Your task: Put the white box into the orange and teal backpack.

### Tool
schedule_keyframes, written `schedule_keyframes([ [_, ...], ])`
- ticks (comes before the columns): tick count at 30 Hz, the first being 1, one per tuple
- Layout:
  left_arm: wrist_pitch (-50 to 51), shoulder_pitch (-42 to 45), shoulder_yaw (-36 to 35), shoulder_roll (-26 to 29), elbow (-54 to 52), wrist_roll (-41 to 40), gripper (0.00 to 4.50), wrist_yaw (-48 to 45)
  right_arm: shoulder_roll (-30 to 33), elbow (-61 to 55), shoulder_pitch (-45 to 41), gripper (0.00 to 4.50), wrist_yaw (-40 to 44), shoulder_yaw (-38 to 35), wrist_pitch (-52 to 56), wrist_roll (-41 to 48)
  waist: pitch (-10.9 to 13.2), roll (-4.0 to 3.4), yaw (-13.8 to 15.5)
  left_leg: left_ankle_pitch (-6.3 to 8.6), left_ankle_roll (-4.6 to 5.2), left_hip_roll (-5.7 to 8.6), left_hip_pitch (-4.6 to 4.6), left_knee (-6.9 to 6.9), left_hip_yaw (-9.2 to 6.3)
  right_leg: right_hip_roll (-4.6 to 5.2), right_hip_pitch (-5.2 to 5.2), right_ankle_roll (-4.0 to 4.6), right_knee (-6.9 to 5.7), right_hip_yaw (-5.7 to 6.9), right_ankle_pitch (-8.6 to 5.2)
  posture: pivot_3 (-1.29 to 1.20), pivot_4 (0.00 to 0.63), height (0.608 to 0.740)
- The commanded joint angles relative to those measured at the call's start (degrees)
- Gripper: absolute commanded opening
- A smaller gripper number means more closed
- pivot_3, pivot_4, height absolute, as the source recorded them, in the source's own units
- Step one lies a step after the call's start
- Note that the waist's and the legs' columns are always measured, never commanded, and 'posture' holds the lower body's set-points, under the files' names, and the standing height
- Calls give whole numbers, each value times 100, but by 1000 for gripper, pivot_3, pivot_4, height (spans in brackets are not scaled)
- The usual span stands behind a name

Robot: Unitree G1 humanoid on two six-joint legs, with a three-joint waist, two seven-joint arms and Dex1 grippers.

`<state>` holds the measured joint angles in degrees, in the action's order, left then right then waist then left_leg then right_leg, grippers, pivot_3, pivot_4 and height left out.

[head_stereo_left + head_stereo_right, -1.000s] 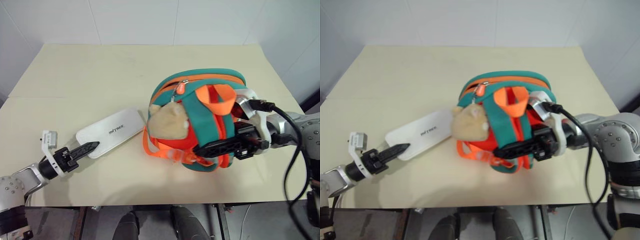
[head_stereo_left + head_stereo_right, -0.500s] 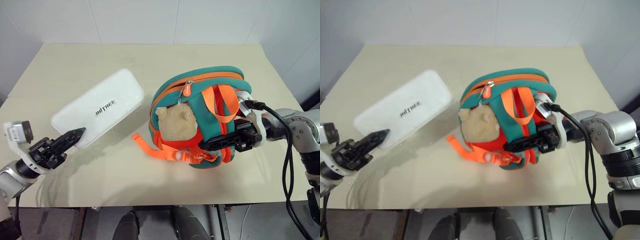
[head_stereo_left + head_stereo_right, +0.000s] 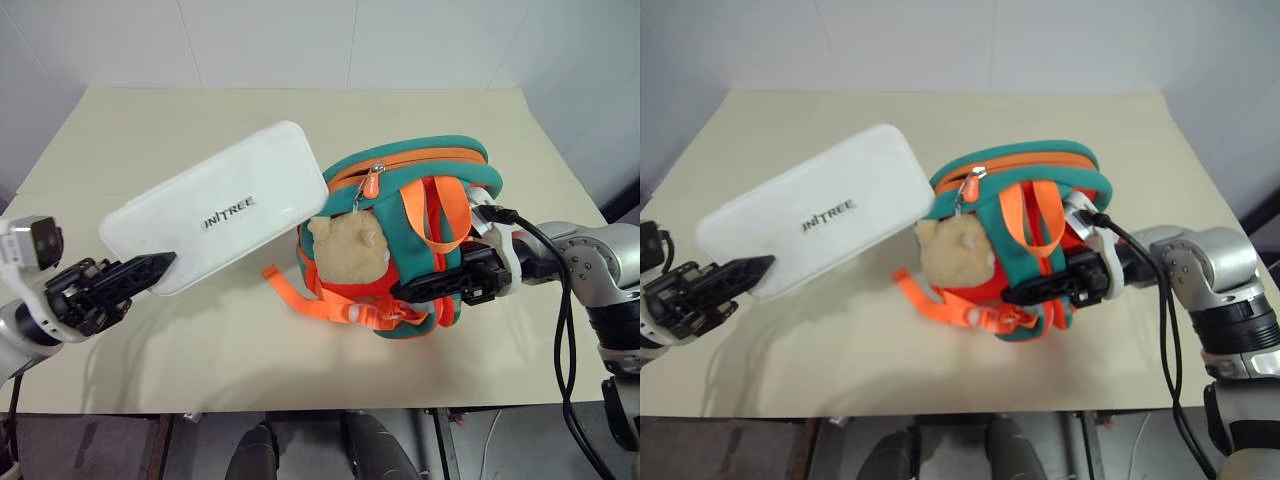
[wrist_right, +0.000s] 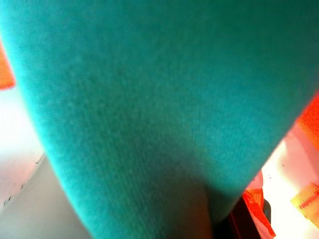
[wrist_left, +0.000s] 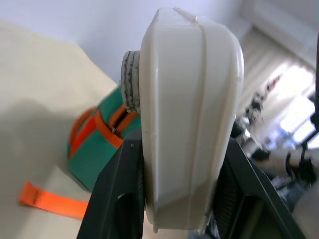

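Note:
The white box [image 3: 220, 205], flat and glossy with dark lettering, hangs tilted above the table's left half. My left gripper [image 3: 150, 268] is shut on its near corner. In the left wrist view the box's edge [image 5: 187, 114] sits clamped between the two black fingers [image 5: 119, 199]. The box's far corner reaches the zipper side of the orange and teal backpack [image 3: 420, 170], which stands right of centre with a beige plush charm [image 3: 345, 250] on its front. My right gripper [image 3: 425, 288] is shut on the backpack's teal strap; teal fabric [image 4: 159, 99] presses close in the right wrist view.
The beige table [image 3: 200, 120] stretches back to a white wall. A loose orange strap [image 3: 290, 285] trails from the backpack toward the left. A black cable [image 3: 565, 320] runs along my right arm.
The left gripper has lifted the white box off the table and swung it up and right until it overlaps the backpack's top left. The backpack has shifted slightly in the right gripper's hold.

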<state>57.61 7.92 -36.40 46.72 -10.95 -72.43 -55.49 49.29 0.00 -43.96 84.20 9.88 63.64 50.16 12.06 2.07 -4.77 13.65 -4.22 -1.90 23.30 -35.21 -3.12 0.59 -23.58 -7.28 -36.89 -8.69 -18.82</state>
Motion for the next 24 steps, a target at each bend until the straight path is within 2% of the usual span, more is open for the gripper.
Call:
schedule_keyframes([
  [1,-686,213,503,278,215,811,1355,-609,-24,-236,74,7,-38,-240,-1,83,0,0,-5,0,0,0,0,0,0,-1,0,0,0,0,0,0,150,740],
  [8,-2088,1099,1255,373,1224,2128,1355,-1215,-41,-426,286,7,-173,-425,39,139,0,-1,16,0,0,0,0,0,2,0,1,0,1,0,0,0,150,740],
  [16,-2591,1781,1676,642,1980,2755,1355,-1856,-71,-591,493,7,-364,-622,120,251,0,-1,22,0,1,-1,2,-2,0,1,2,-2,-1,2,0,0,150,740],
  [24,-3283,2770,2498,900,2986,3653,1355,-2735,-124,-672,573,7,-452,-650,156,314,0,-1,38,-1,4,0,1,-7,-1,0,2,-2,-10,4,1,0,150,740],
])
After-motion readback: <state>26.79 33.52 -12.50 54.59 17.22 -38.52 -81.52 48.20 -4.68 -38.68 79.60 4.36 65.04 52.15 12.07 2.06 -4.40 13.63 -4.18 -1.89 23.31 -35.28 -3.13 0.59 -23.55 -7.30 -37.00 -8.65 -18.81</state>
